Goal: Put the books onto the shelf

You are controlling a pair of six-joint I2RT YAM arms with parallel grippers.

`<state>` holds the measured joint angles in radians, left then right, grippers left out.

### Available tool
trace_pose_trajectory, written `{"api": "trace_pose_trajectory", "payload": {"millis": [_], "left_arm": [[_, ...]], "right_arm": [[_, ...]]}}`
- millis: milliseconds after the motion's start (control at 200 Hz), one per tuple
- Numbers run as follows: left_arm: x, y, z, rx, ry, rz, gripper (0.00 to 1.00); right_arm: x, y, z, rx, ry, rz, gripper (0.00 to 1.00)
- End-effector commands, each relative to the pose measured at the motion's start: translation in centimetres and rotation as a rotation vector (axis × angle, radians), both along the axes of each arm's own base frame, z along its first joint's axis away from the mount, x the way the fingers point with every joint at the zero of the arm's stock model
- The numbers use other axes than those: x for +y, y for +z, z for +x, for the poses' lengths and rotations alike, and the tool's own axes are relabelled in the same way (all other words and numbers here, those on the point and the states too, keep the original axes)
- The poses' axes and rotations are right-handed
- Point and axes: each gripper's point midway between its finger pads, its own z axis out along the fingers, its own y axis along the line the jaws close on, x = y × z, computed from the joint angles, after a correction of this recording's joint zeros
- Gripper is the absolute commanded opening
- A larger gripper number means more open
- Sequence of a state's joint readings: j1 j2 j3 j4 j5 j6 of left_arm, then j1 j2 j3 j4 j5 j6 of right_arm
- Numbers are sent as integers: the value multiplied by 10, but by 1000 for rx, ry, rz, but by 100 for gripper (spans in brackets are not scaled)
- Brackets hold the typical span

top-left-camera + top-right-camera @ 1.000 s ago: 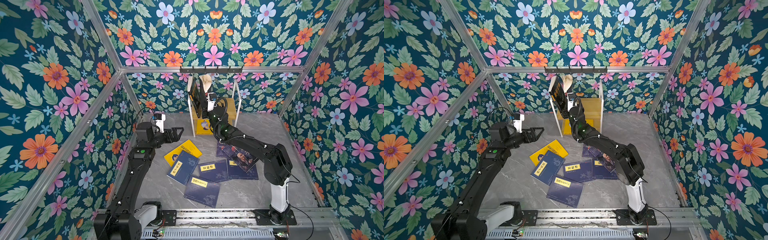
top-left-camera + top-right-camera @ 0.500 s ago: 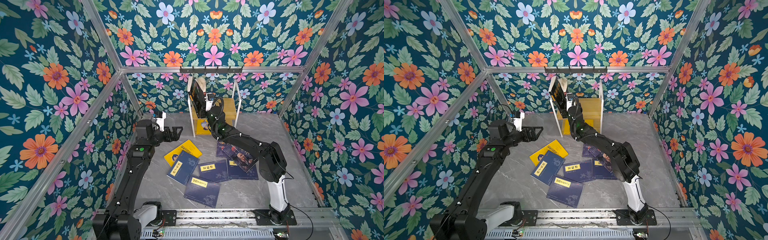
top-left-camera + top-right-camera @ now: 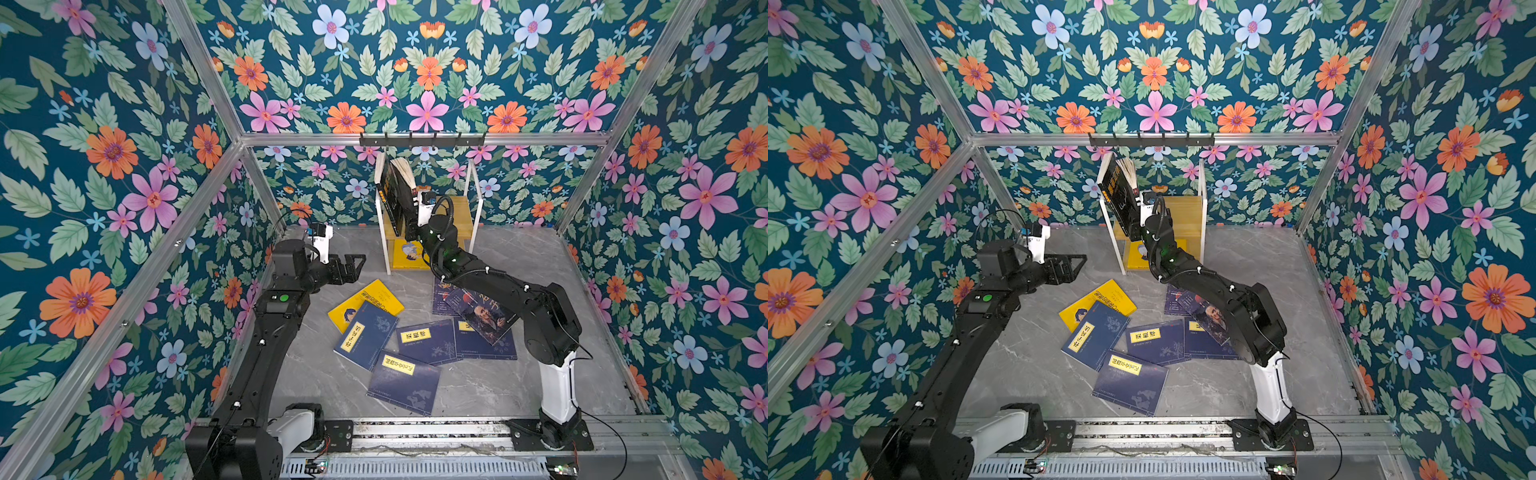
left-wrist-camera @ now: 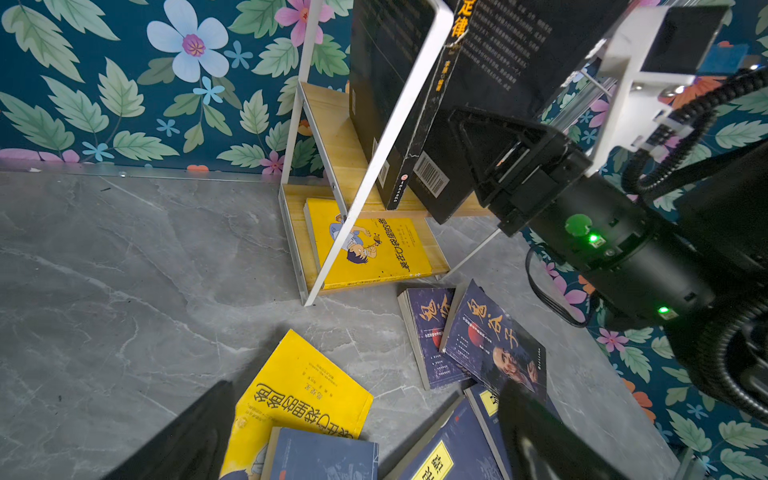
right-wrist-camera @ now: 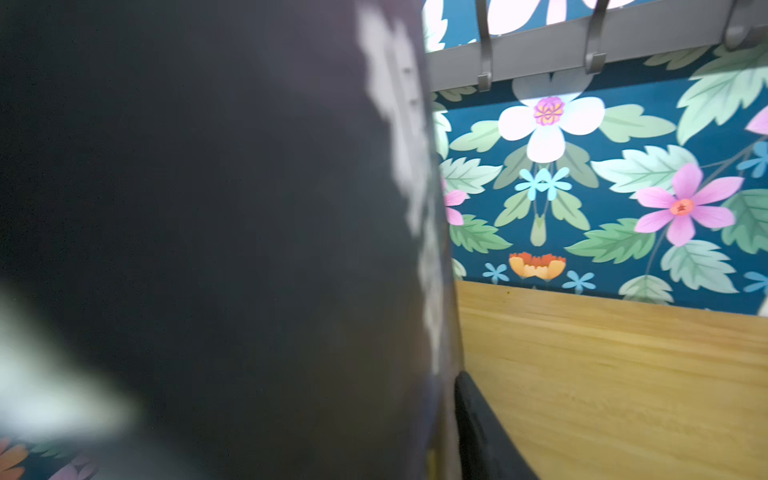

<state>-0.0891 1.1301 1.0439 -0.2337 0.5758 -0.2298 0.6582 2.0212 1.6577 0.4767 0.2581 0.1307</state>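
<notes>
The shelf (image 3: 461, 208) stands at the back wall. On its upper board a black book (image 3: 405, 199) stands on edge, leaning on a second black book (image 3: 384, 195). My right gripper (image 3: 412, 222) is at this book's lower near corner, jaws parted around it; in the right wrist view the cover (image 5: 208, 208) fills the left half of the frame and a thin gap shows beside one finger (image 5: 478, 436). A yellow book (image 4: 370, 249) lies on the lower board. My left gripper (image 3: 353, 268) hovers open and empty above the floor's yellow book (image 3: 370, 303), navy books (image 3: 405, 382) and portrait book (image 3: 482, 316).
A black hook rail (image 3: 422, 139) runs just above the shelf on the back wall. Floral walls with aluminium posts close in the grey floor (image 3: 519, 386) on three sides. The arms' base rail (image 3: 415, 432) crosses the front edge.
The right gripper's jaws have widened around the black book, which stays standing on the upper board. The left arm has hardly moved.
</notes>
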Motion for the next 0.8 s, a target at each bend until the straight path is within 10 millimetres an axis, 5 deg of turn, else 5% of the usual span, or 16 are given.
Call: {"api": "trace_pose_trajectory", "payload": {"millis": [0,195,405,585,795], "left_arm": [[0,0,2,-12,-1,4,100],[0,5,0,-17,-6,-6,100],[-1,5,-1,-23,-11,-5,100],[-4,3,-2,-24,-21,1,100],[-3,1,-2,-21,-17,7,100]], "right_arm": [[3,13,-6,-20,41,54,40],[7,13,3,-14,31,52,18],[10,22,13,-28,5,83,14],[18,16,12,-10,46,84,20],[25,17,2,-12,118,68,40]]}}
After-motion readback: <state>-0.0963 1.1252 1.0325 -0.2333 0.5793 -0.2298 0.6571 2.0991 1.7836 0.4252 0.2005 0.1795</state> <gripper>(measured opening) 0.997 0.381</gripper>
